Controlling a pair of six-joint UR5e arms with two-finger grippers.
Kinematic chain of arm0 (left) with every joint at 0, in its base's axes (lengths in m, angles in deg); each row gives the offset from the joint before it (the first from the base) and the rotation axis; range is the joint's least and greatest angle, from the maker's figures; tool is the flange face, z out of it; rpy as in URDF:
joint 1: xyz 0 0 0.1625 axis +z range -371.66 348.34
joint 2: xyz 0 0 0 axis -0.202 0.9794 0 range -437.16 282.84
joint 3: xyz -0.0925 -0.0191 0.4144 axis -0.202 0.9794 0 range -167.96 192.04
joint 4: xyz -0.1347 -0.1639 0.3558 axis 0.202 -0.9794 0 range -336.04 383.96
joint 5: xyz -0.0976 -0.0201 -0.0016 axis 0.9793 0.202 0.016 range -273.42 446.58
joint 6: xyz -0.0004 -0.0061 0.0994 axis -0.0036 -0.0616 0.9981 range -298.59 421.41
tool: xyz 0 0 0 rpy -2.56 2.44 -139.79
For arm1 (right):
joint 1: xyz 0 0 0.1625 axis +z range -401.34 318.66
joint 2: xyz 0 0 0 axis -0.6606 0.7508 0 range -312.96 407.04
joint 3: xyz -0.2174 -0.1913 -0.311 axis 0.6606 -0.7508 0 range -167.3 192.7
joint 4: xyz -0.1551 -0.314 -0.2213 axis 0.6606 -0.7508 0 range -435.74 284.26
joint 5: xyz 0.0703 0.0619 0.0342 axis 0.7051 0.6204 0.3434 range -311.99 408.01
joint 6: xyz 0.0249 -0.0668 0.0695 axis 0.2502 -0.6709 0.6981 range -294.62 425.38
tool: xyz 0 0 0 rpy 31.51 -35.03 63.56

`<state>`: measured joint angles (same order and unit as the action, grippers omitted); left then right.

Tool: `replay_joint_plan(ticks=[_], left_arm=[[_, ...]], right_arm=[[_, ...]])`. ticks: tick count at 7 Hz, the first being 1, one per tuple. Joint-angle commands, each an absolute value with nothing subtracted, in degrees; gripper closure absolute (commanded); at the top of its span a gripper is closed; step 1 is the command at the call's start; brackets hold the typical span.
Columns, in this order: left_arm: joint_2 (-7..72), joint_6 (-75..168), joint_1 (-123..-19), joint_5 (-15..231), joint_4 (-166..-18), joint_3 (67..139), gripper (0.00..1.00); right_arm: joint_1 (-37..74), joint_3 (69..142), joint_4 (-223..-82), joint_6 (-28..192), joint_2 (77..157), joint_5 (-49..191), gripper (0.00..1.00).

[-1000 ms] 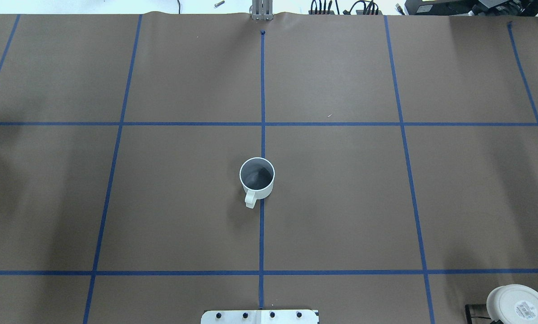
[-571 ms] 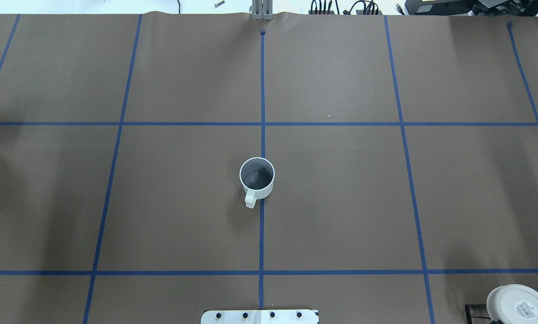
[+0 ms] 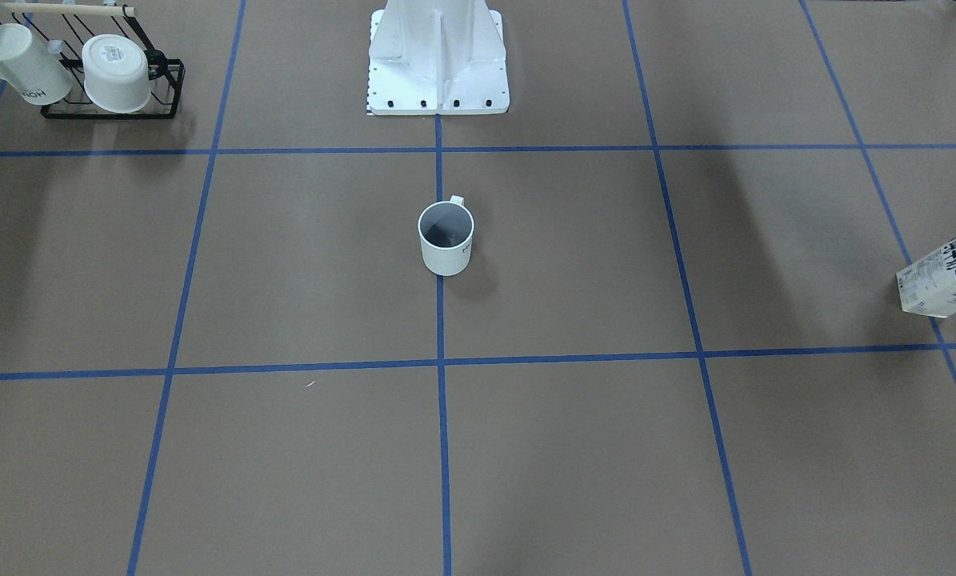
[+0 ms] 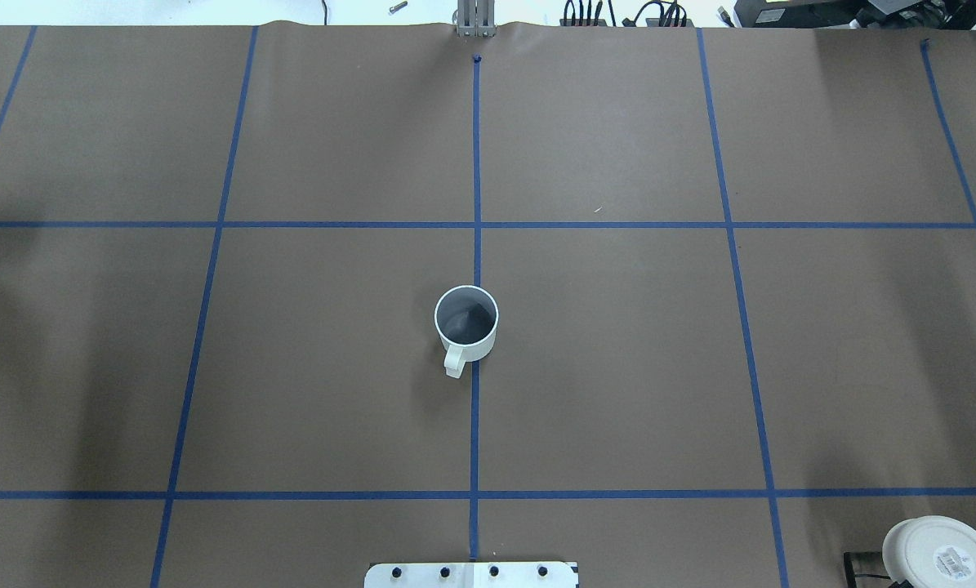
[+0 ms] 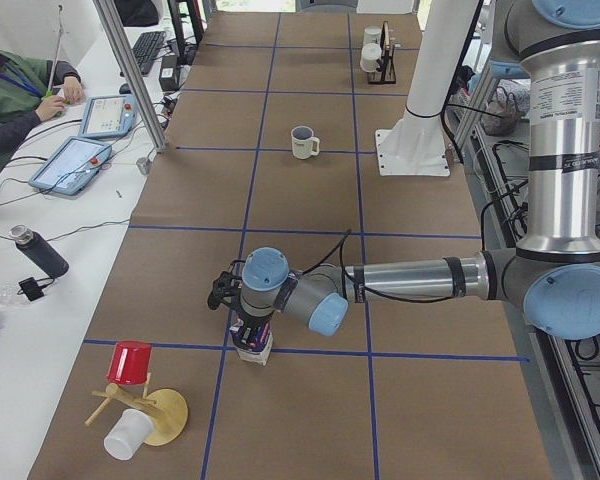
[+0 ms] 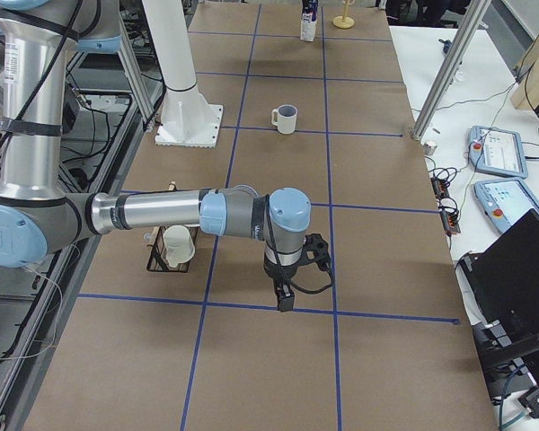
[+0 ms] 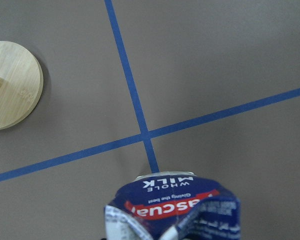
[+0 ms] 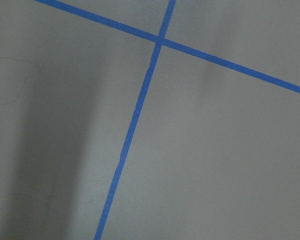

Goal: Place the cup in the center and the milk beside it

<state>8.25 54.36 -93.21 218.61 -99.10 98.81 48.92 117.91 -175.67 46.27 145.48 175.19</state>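
Left end effector (image 5: 249, 328) at milk (image 5: 253, 350) top, well apart from cup (image 4: 465, 324); grip cannot be told. Right end effector (image 6: 286, 303) over bare worktop. Counted: one cup, one milk.

Count on worktop:
- Mug (image 4: 465, 322): one, mid-worktop.
- Milk carton (image 3: 946, 276): one, near the left end edge.
- Tapered white cups (image 3: 116, 74): two, on one black rack (image 3: 110, 114), right robot-side corner.
- Red cup (image 5: 130, 362): one.
- Plain white cup (image 5: 128, 434): one.
- Wooden stand (image 5: 170, 415): one, left operator-side corner.
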Motion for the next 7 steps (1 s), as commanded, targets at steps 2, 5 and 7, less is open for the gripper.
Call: replay_joint_plan(ticks=[2, 5, 7], left_arm=[[8.45, 53.95, -93.31, 219.38, -98.82, 100.53, 1.0], [8.36, 49.85, -93.31, 223.34, -89.83, 111.2, 1.0], [8.27, 40.63, -90.52, 223.16, -87.13, 118.71, 1.0]], right_arm=[[48.92, 117.99, -175.67, 46.22, 145.48, 175.19, 0.0], [48.92, 117.99, -175.59, 46.22, 146.18, 175.1, 0.0], [48.92, 117.81, -175.67, 46.22, 147.41, 175.1, 0.0]])
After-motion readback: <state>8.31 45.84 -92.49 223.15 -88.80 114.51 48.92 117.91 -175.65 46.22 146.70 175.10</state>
